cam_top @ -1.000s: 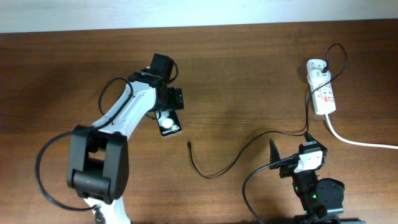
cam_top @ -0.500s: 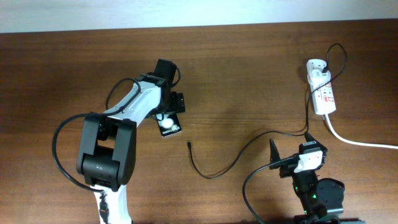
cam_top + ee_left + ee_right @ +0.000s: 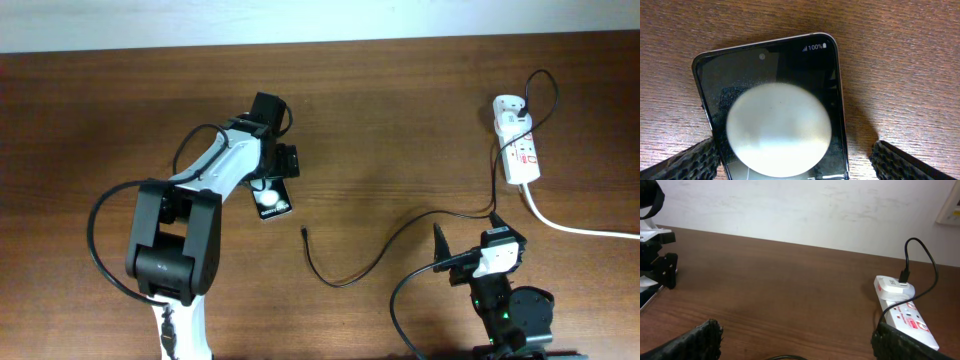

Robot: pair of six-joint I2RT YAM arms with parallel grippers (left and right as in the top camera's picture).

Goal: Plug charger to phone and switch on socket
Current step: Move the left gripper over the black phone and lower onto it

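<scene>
The phone [image 3: 272, 203] lies flat on the wooden table, black with a white round patch; the left wrist view shows its lit screen [image 3: 770, 70]. My left gripper [image 3: 275, 172] hangs open low over it, and its fingers [image 3: 690, 161] straddle the phone's far half. The charger cable [image 3: 380, 252] runs from the white adapter [image 3: 508, 106] across the table, and its plug tip [image 3: 303, 234] lies loose to the right of the phone. The socket [image 3: 519, 150] sits at the far right. My right gripper [image 3: 466, 245] stands open and empty at the front, facing the socket [image 3: 905, 322].
A thick white cord [image 3: 580, 228] leaves the socket toward the right edge. A loop of charger cable [image 3: 545, 85] arches above the adapter. A white wall [image 3: 805, 210] closes the table's far side. Bare wood lies between the phone and the socket.
My left arm's elbow has swung up and inward, and its gripper has come down over the phone. The phone, cable and right arm have not moved.
</scene>
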